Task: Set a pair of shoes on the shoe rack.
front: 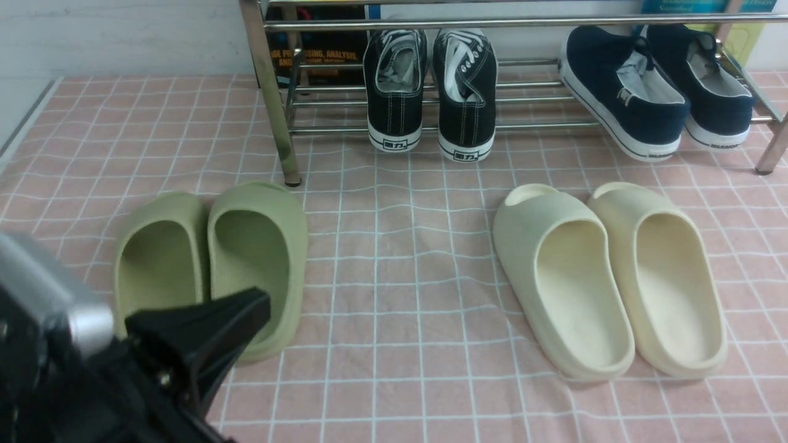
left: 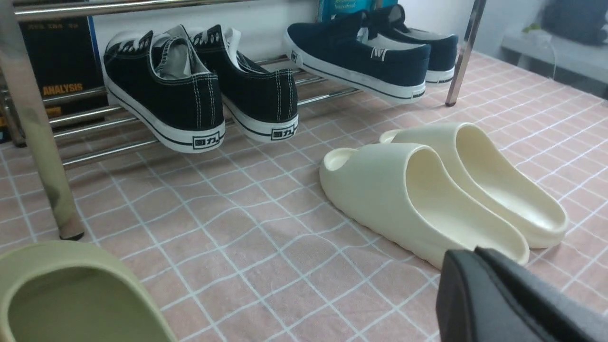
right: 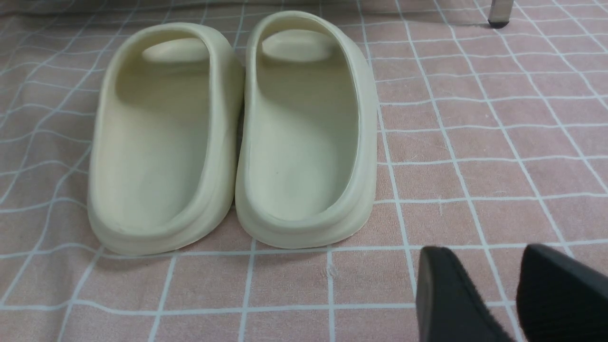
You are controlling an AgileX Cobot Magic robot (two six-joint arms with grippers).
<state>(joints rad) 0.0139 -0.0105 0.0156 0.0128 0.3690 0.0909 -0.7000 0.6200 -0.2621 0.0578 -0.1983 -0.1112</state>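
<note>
The two black canvas sneakers (front: 394,86) (front: 466,92) sit side by side on the low bars of the chrome shoe rack (front: 271,92), heels toward me and hanging over the front bar. They also show in the left wrist view (left: 166,90) (left: 256,90). My left gripper (front: 261,301) is shut and empty, well up at the near left over the green slides; its tips show in the left wrist view (left: 468,254). My right gripper (right: 482,251) is open and empty above the cloth, near the cream slides; it is out of the front view.
A pair of green foam slides (front: 209,258) lies near left, a pair of cream slides (front: 609,271) near right, on a pink checked cloth (front: 400,277). Navy slip-ons (front: 652,86) sit on the rack's right end. Books stand behind the rack.
</note>
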